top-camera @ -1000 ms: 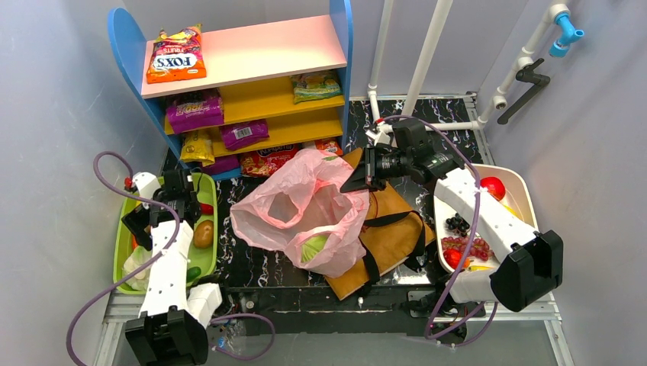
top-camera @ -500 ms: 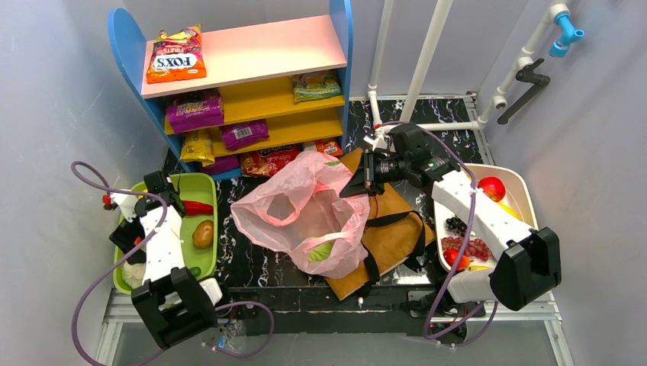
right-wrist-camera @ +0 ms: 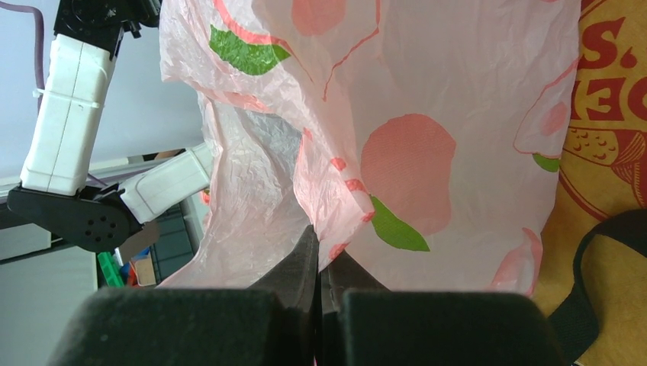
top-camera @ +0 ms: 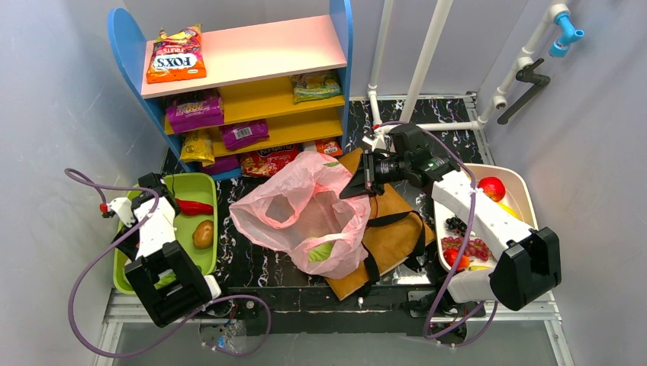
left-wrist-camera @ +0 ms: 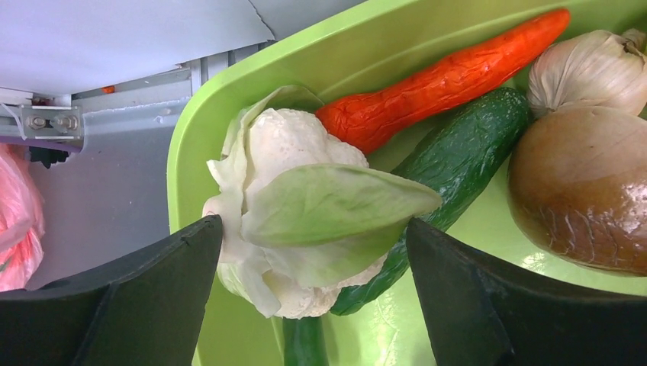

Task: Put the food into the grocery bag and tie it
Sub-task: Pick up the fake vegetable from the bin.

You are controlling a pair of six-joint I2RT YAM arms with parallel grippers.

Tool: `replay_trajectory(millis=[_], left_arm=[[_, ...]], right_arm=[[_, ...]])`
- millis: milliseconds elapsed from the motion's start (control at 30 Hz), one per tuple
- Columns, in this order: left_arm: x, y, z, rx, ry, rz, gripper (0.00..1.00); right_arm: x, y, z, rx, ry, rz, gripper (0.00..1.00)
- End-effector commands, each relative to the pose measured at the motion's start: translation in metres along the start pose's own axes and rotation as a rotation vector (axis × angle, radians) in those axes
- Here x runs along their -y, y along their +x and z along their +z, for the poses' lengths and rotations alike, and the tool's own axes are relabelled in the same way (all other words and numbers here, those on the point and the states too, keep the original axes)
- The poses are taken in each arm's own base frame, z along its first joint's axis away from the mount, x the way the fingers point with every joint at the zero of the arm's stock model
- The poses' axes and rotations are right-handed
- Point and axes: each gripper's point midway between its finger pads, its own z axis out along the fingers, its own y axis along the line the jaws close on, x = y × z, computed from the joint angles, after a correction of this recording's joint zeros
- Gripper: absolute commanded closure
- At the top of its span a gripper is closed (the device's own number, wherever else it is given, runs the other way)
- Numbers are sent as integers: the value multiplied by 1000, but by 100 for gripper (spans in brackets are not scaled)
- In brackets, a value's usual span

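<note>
- Pink film: the grocery bag (top-camera: 294, 206) lies at table centre with its mouth open. A green-and-white vegetable (top-camera: 322, 250) shows through its near wall.
- Brown paper bag (top-camera: 397, 232) with black straps lies flat, partly under the grocery bag's right side.
- Green tray (top-camera: 200, 263) sits on my left and the white bin (top-camera: 526, 191) on my right.
- My right gripper (right-wrist-camera: 320, 259) has its jaws fully closed. They pinch a fold of the grocery bag's rim and hold it up over the paper bag.
- My left gripper (left-wrist-camera: 313, 229) has its jaws spread wide over the near end of the green tray, with one finger on each side of the cauliflower (left-wrist-camera: 294, 149). It grips nothing.
- Cauliflower: white head with pale green leaves, lying by the tray wall. I cannot tell whether my left finger touches its leaf.
- Brown round vegetable (left-wrist-camera: 587, 191) lies beside the cucumber (left-wrist-camera: 458, 149).
- Cucumber touches the cauliflower.
- Carrot (left-wrist-camera: 450, 76) lies along the cucumber's far side.
- Garlic bulb (left-wrist-camera: 591, 72) rests against the brown round vegetable.
</note>
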Motion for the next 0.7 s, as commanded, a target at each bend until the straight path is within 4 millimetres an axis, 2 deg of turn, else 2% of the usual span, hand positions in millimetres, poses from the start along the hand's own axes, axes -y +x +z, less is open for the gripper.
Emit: replay_trajectory(millis=[0, 67, 133, 367, 667], left_arm=[[-6, -11, -7, 22, 3, -61, 14], [-6, -14, -9, 28, 12, -76, 18], [-8, -16, -10, 34, 9, -84, 27], [-13, -19, -13, 55, 11, -115, 66], [-17, -20, -17, 65, 24, -151, 92]], right_arm=[[-11, -1, -5, 9, -39, -58, 99], [-9, 1, -5, 10, -36, -57, 99], [-10, 2, -6, 10, -36, -56, 99], [-7, 5, -7, 6, -27, -58, 99], [-5, 6, -7, 1, -22, -54, 99]])
